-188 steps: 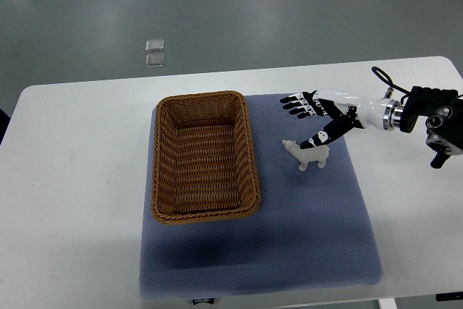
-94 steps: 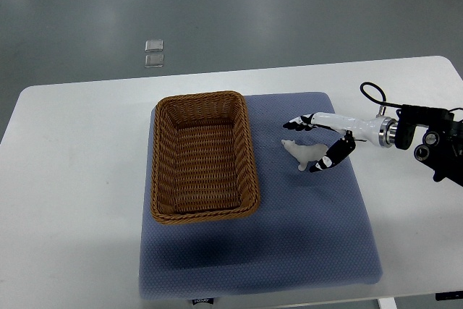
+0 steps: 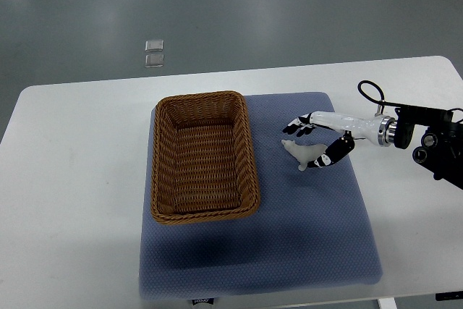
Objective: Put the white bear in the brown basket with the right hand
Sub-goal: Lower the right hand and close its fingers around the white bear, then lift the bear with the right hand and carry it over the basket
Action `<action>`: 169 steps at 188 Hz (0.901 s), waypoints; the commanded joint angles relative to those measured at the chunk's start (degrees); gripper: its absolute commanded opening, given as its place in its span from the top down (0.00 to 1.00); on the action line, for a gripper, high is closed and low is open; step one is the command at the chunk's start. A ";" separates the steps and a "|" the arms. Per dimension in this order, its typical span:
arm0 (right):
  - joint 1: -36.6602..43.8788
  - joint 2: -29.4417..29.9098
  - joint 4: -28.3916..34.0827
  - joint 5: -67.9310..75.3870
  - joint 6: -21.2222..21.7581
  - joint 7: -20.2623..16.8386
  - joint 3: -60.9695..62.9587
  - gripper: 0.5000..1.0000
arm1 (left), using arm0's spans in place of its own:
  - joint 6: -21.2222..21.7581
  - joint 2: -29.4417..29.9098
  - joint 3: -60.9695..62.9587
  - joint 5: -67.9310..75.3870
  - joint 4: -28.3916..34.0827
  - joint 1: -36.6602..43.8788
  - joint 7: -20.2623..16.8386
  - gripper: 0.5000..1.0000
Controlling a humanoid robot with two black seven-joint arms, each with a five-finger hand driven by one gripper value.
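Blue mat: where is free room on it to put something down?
The blue mat is bare in front of the brown basket and the white bear. The right hand crowds the bear; only a narrow strip separates bear and basket.

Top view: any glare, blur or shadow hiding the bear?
Top view: lighting is even and soft, with no glare; the white bear is sharp but small, pale against the blue mat; the right robot hand overlaps its rear; the brown basket is crisp.

I'm working in what looks like a lab: a plain white rectangular surface (image 3: 79, 179) on a smooth grey floor (image 3: 253, 12), with a blue-grey padded mat (image 3: 289, 244) laid on that surface.
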 commanded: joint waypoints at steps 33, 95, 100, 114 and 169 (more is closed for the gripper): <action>0.24 -0.43 0.05 -1.68 -1.20 1.38 -1.85 0.58 | 0.00 0.00 0.00 0.00 0.02 0.00 0.01 0.00; 0.41 -0.52 0.14 -3.62 -2.87 3.32 -2.02 1.00 | 0.00 0.00 0.00 0.00 0.02 0.00 0.01 0.00; 0.41 -0.52 0.14 -4.05 -2.96 3.67 -2.11 1.00 | 0.00 0.00 0.00 0.00 0.02 0.00 0.01 0.00; 0.41 -0.52 0.14 -4.14 -3.05 4.11 -2.11 1.00 | 0.00 0.00 0.00 0.00 0.02 0.00 0.01 0.00; 4.01 0.36 0.14 -3.97 -4.63 5.95 -2.02 1.00 | 0.00 0.00 0.00 0.00 0.02 0.00 -0.08 0.00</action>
